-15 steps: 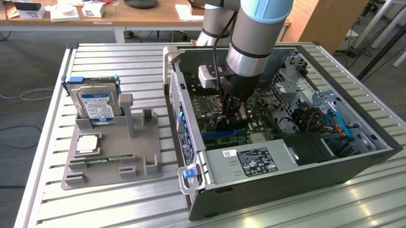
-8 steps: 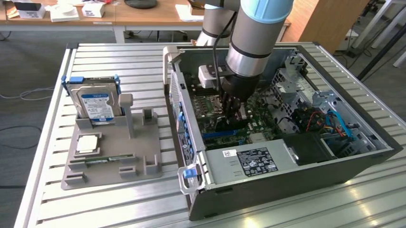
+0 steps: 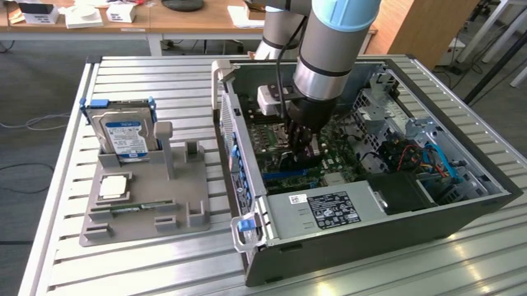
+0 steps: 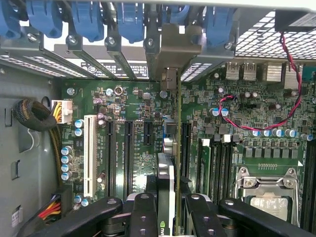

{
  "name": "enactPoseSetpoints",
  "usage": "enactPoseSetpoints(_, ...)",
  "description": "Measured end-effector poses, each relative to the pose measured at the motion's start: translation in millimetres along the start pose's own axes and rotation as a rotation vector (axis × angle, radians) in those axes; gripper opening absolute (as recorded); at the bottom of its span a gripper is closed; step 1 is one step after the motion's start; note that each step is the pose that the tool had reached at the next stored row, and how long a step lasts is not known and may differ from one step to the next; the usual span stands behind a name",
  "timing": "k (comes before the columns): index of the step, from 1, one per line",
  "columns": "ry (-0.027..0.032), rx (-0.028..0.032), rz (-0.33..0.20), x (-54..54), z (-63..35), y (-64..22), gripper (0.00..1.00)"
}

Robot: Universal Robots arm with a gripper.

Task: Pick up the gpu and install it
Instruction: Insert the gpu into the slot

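The gpu (image 4: 169, 165) shows edge-on in the wrist view, standing upright over the motherboard (image 4: 128, 103) between the black expansion slots. Its metal bracket (image 4: 170, 47) lines up with the rear slot openings under the blue latches. My gripper (image 4: 167, 202) is shut on the card, with a black finger (image 4: 143, 210) on each side. In the exterior view, my gripper (image 3: 302, 137) reaches down into the open computer case (image 3: 346, 246), and the dark card (image 3: 298, 161) sits below it at the board. Whether the card is fully seated I cannot tell.
On the table at the exterior view's left, a grey holder (image 3: 177, 197) carries a silver hard drive (image 3: 128, 132), a memory stick (image 3: 136, 208) and a square chip (image 3: 113, 185). Inside the case are the power supply (image 3: 325, 209), cables (image 3: 411, 154) and a processor socket (image 4: 266, 192).
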State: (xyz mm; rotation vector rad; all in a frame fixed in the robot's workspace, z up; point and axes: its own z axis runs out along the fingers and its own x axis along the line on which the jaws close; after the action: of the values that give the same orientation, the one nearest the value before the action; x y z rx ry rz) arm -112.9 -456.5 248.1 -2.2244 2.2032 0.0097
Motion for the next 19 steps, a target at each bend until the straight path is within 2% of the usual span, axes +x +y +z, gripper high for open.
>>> enactPoseSetpoints(19,0.0000,0.0001,0.009,0.4,0.0,-0.1,0.27)
